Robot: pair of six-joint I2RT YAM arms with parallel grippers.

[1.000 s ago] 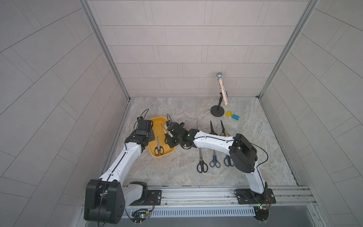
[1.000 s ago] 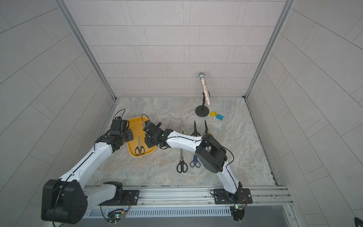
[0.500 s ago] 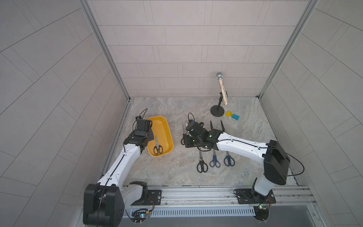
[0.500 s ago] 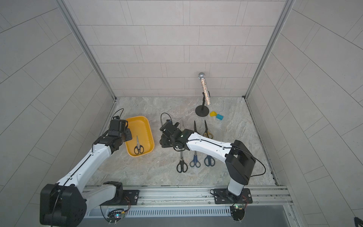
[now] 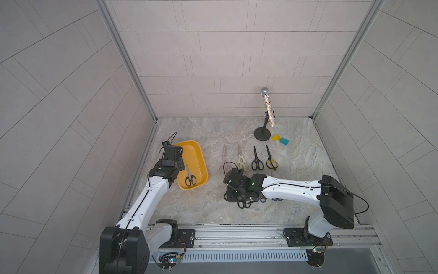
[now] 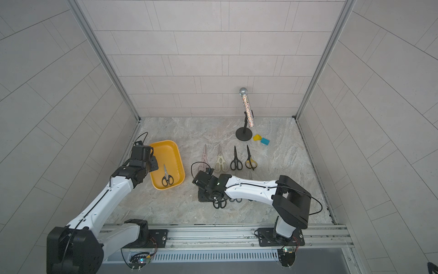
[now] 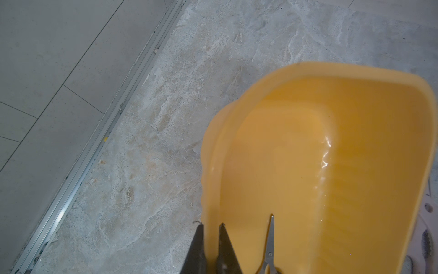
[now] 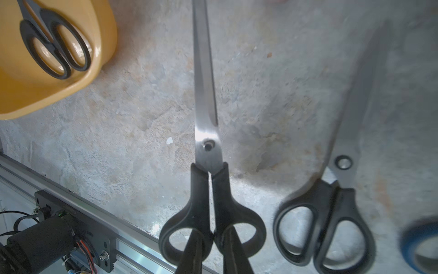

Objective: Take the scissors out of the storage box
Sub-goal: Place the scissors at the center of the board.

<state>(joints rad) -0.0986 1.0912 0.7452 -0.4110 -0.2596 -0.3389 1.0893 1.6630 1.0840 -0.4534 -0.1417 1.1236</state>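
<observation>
The right tool (image 8: 212, 233) is clenched on black scissors (image 8: 206, 147) by the handles, centre of both top views. The left tool (image 7: 211, 227) pinches the box (image 7: 331, 71) wall, centre-left; another pair (image 5: 190, 176) lies inside.

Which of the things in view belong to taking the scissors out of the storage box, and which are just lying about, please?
Job: storage box, wall pinched by left gripper; small black scissors inside it; long black scissors in right gripper; pink shears, cream shears, black pair, yellow-and-black pair laid out on the table.
Lying about: microphone on stand, yellow block, blue block.
</observation>
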